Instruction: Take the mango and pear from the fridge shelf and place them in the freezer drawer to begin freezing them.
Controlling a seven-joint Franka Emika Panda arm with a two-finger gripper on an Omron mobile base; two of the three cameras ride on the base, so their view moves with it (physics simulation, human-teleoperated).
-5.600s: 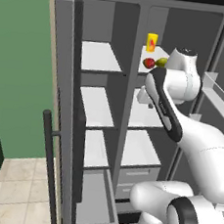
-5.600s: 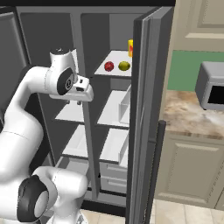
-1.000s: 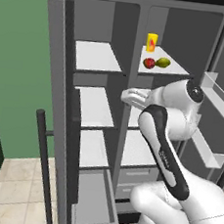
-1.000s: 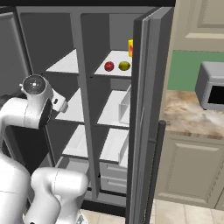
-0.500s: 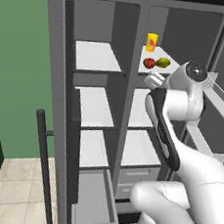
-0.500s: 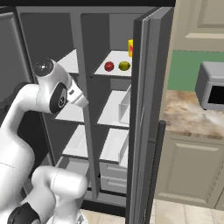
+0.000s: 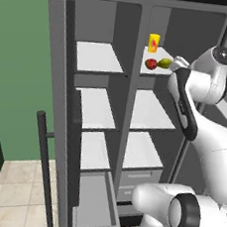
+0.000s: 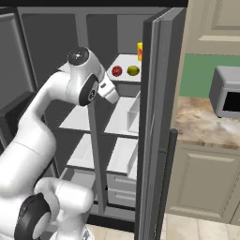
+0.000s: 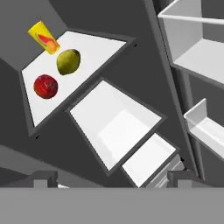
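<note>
Reach phase of the first pick. The mango [image 7: 150, 64] and the pear [image 7: 164, 63] are shown lying side by side, just apart, on the top fridge shelf [image 7: 155, 74] of the right-hand compartment, with a yellow carton [image 7: 153, 42] standing behind them at about 12 o'clock from the mango. In the left base view the end effector [image 7: 177, 63] is held at 3 o'clock of the pear, close to the shelf's front corner and apart from both fruits. In the hand view the finger tips [image 9: 45, 179] are seen low in the frame, spread well apart with nothing between them, so the end effector is judged released and empty; the mango [image 9: 45, 86] appears at about 10 o'clock of that view and the pear [image 9: 68, 61] just beyond it at 11 o'clock, neither yet centred between the tips. The freezer drawer [image 7: 93, 203] is shown pulled out at the foot of the left compartment, at roughly 7 o'clock from the shelf, and holds no fruit.

The step in hand is judged to be the approach to the first fruit. The next move calls for the hand to be turned and advanced until one fruit sits between the tips, and only then closed; care is needed that the neighbouring fruit and the carton are not nudged.
</note>
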